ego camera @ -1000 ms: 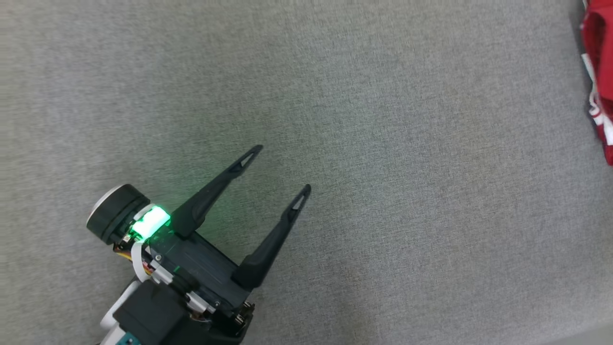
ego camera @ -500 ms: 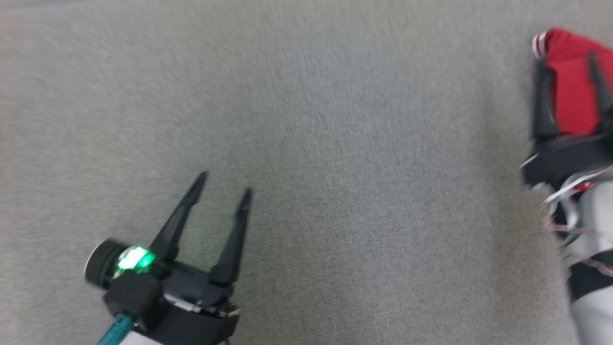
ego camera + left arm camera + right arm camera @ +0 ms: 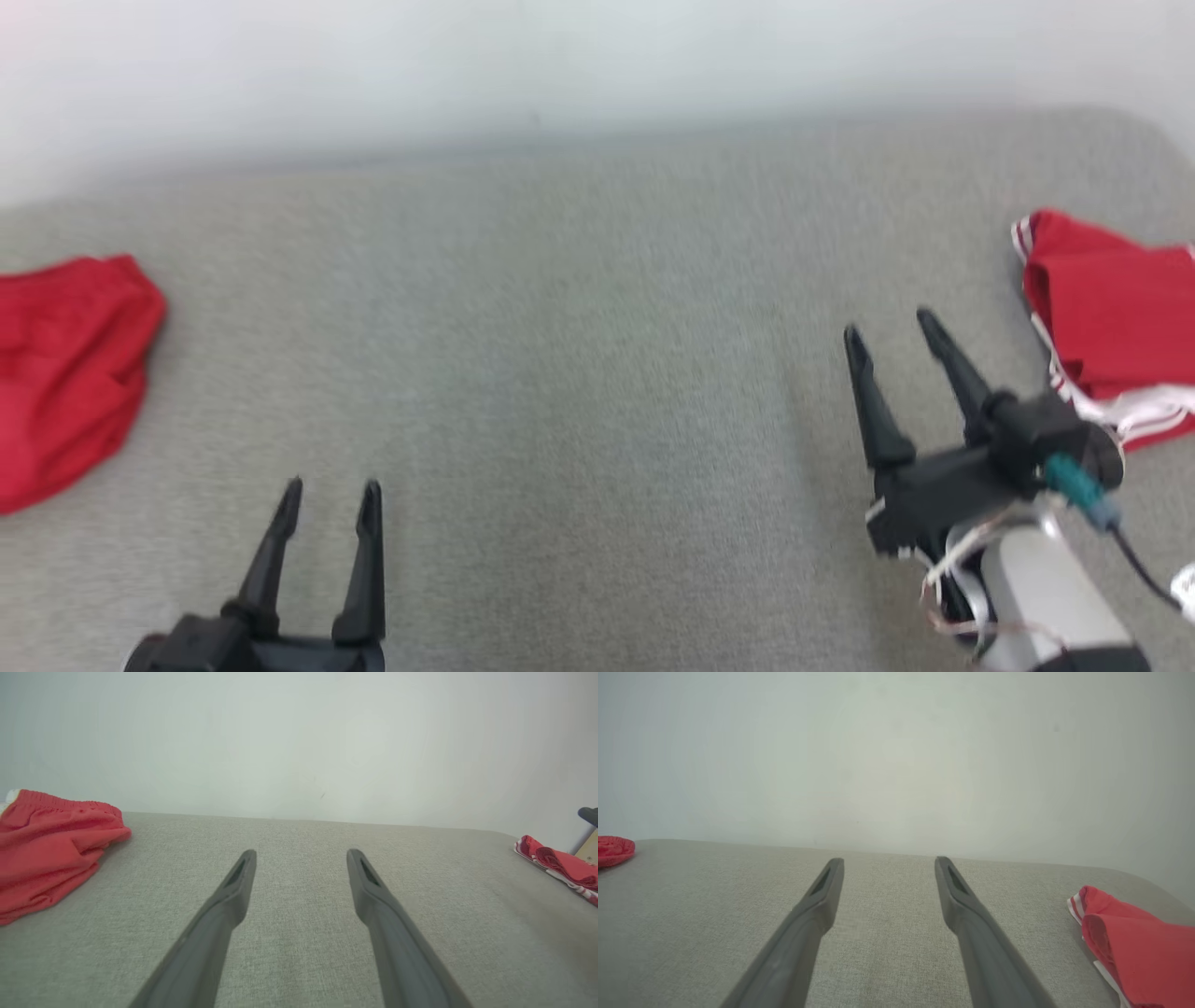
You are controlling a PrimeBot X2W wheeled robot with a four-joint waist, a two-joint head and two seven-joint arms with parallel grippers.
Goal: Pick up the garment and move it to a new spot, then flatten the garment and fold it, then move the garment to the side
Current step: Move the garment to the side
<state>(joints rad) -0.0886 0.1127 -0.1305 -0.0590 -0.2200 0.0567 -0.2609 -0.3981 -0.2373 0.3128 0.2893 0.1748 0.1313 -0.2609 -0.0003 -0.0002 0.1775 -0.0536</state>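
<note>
left hand (image 3: 332, 489): nearest, bottom left of the head view. Two long dark fingers spread apart, nothing between them, pointing up the view over bare cover.
left wrist view: same hand (image 3: 302, 854) with fingers wide, only grey weave in the gap.
right hand (image 3: 888, 325): lower right, a bit farther out than the left. Fingers spread and empty, angled up and slightly left.
right arm: pale forearm (image 3: 1046, 588) behind that hand, with loose thin wires and a teal plug (image 3: 1066, 476) at the wrist.
grey woven-fabric desk (image 3: 579, 373): bare across the middle, far-right corner rounded.
red garment with white stripes (image 3: 1111, 317): on the desk at its right edge, near the rounded corner, folded into a compact pile with stripes along the edges. It is just right of the right hand and the fingers are clear of it. The wrist overlaps its near edge in the head view, contact cannot tell.
red rumpled garment (image 3: 65, 364) with some white: on the desk at the far left, cut by the frame edge. A gathered waistband shows in the left wrist view. Well apart from both hands.
spacing: garments well apart — both hands between them.
pale wall (image 3: 560, 65): behind the desk's far edge.
focus: head view soft, fine detail unreadable.
</note>
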